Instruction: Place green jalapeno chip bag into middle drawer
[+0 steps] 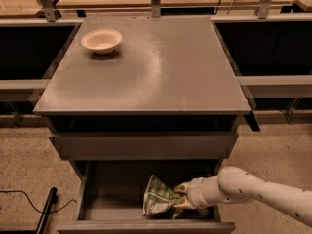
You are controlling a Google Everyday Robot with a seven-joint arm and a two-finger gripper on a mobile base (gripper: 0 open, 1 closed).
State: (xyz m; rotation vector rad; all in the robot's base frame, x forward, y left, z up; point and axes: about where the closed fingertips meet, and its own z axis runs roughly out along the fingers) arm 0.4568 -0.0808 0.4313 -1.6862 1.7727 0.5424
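Note:
The green jalapeno chip bag [157, 197], crinkled green and white foil, stands tilted inside the open drawer [112, 213] low on the cabinet. My gripper [179, 197] reaches into the drawer from the right on a white arm [253, 191]. It is opening at the bag's right edge, and the bag's lower end is down near the drawer floor. The drawer front [146, 226] is pulled out toward the camera.
A white bowl [101, 40] sits at the back left of the grey cabinet top [161, 67]. A closed drawer front [146, 146] lies above the open drawer. A black cable and post [46, 209] lie on the floor to the left.

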